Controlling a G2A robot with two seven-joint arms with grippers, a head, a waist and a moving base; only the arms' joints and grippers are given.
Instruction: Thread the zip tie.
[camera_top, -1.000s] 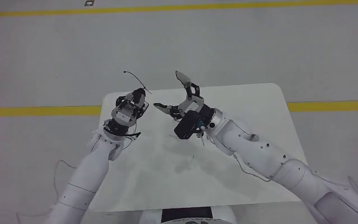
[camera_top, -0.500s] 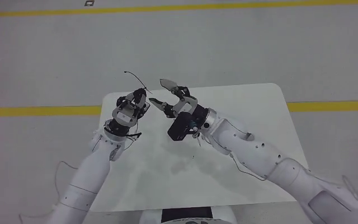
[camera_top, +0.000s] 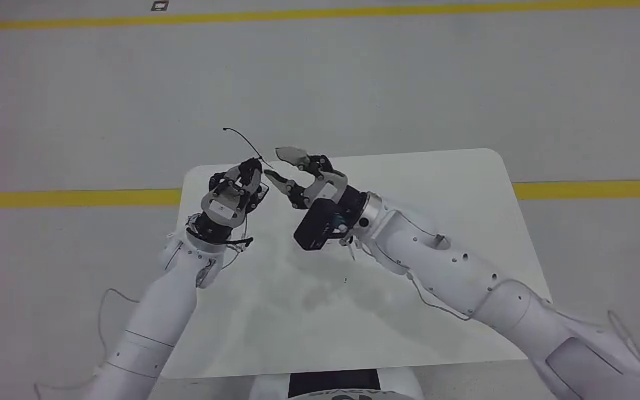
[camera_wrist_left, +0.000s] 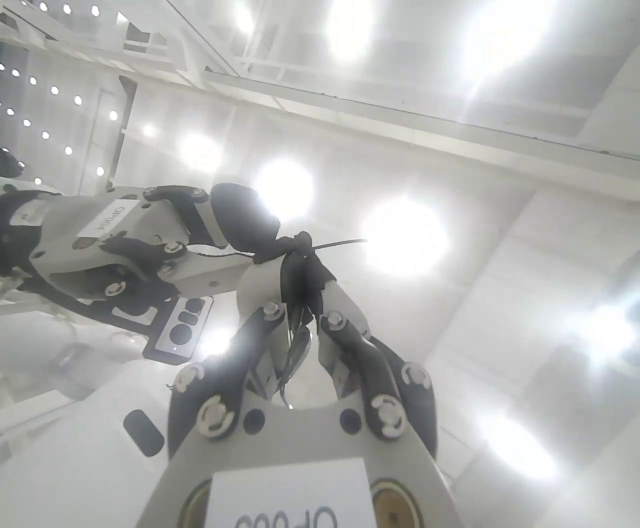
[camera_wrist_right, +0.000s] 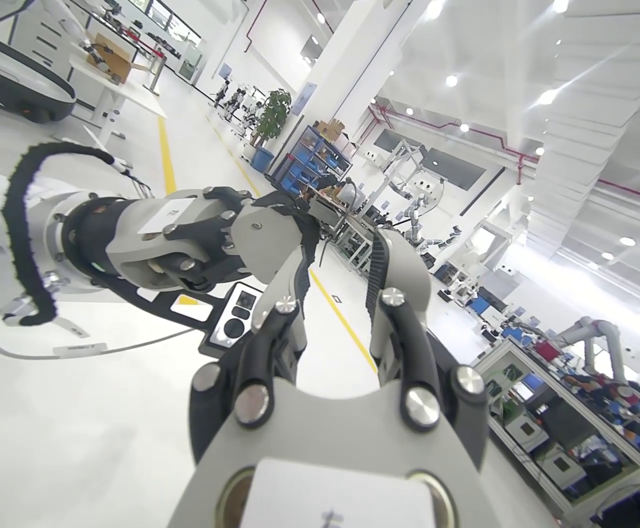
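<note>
While the left gripper (camera_top: 254, 175) pinches the black zip tie (camera_wrist_left: 336, 244) in closed jaws above the table's (camera_top: 450, 200) far left corner, the thin tail pokes free past its fingertips. The right gripper (camera_top: 281, 167) hovers just beside it, jaws wide and empty, seemingly placed to catch that tail.

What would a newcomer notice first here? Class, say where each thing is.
Above the far edge of the white table, the left gripper is shut on a black zip tie, its thin tail sticking out past that edge. The right gripper, fingers open, sits right beside it.
</note>
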